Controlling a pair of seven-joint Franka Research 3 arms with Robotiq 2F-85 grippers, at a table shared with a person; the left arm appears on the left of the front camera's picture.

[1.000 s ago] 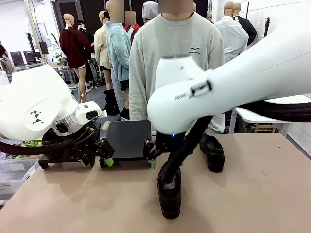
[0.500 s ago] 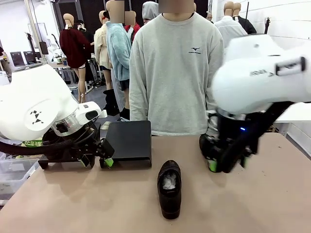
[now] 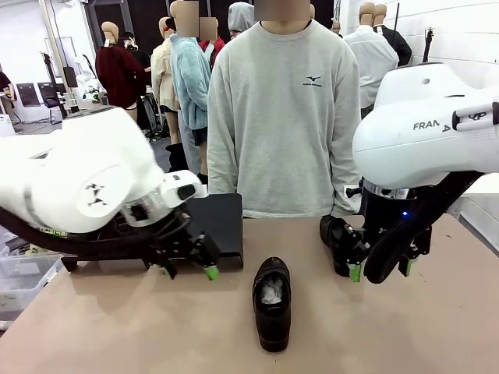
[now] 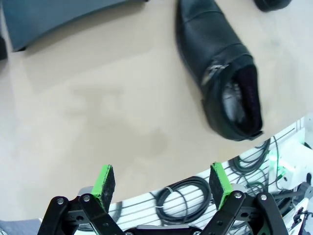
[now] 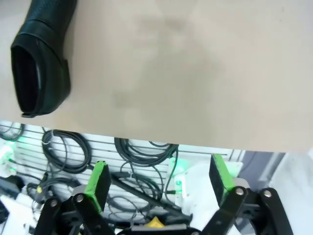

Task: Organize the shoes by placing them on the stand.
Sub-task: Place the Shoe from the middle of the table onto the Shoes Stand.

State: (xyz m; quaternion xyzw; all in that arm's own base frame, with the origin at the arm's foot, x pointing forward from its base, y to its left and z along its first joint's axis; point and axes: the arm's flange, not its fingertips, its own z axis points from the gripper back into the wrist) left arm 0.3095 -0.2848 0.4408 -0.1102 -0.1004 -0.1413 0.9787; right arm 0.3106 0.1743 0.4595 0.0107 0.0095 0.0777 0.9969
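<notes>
Here, both of my pincers hang low over the tan table (image 3: 117,327), jaws spread wide, nothing between the green pads. My left pincer (image 3: 190,269) sits just in front of the black stand (image 3: 217,222), a flat dark platform near the table's far edge. My right pincer (image 3: 380,269) is over on the right side of the table, right beside the second shoe (image 3: 334,234), which it partly hides; whether they touch I cannot tell. The nearer shoe (image 3: 272,304), black and slightly glossy with pale stuffing in its opening, lies on the table between my two pincers, near the edge closest to me, toe pointing away from me. Both shoes are on the tabletop, not on the stand. A person in a grey sweatshirt (image 3: 281,117) stands at the far side, just behind the stand and the second shoe.
</notes>
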